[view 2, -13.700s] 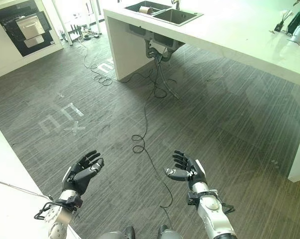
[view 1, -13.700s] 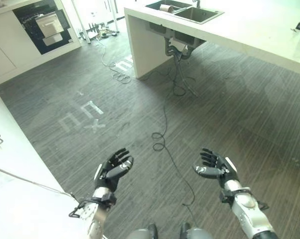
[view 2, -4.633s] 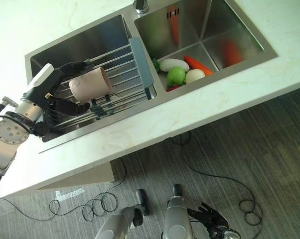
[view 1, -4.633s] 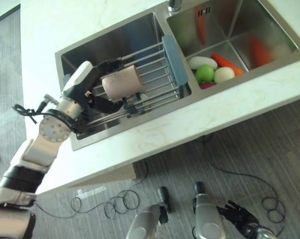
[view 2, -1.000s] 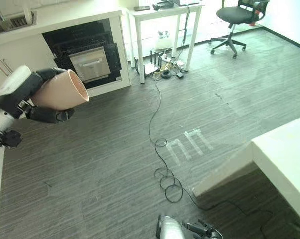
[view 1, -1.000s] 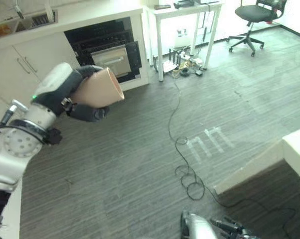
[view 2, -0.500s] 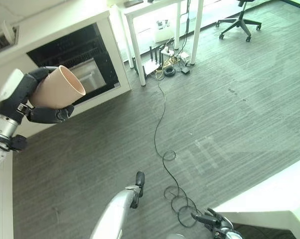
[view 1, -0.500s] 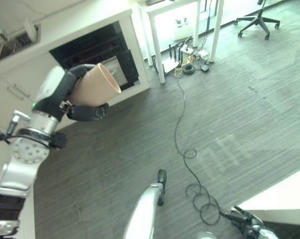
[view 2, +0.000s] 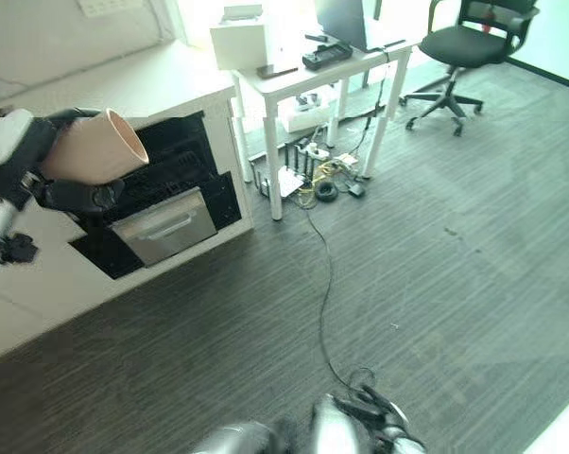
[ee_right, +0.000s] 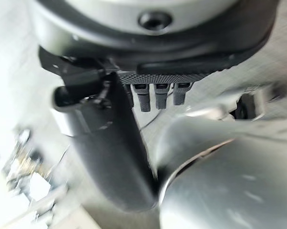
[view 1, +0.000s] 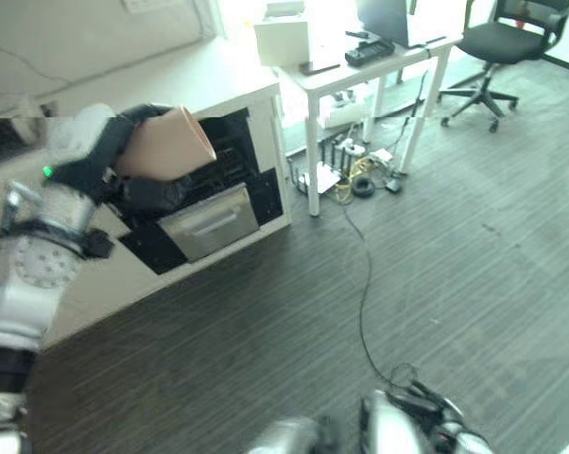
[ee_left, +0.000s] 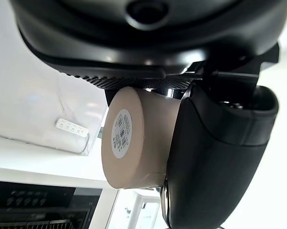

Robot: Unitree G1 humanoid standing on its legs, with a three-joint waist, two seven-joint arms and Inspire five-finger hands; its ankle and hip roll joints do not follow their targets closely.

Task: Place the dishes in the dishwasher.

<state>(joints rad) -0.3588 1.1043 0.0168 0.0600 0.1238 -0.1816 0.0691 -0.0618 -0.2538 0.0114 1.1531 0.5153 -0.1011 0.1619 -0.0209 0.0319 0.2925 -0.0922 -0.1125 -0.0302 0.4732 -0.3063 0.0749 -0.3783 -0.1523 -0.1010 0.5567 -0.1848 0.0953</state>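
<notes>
My left hand (view 1: 88,157) is raised at the left and shut on a beige cup (view 1: 163,144), which lies sideways with its open mouth to the right. In the left wrist view the cup's labelled base (ee_left: 132,139) faces out, with the thumb (ee_left: 220,157) wrapped over its side. Just behind the cup stands the open black dishwasher (view 1: 230,182), built into a white counter, its silver drawer front (view 1: 209,223) pulled out. My right hand (view 1: 424,407) hangs low at the bottom edge with relaxed fingers and holds nothing.
A white table (view 1: 362,62) bearing a box and dark devices stands right of the dishwasher, with cables and plugs (view 1: 353,182) on the floor under it. A black office chair (view 1: 508,40) is at the far right. Grey striped floor lies in front of the dishwasher.
The whole view has swung, so the dishwasher now sits larger and directly behind the cup. My left hand keeps the same hold on the cup. The right hand has moved lower.
</notes>
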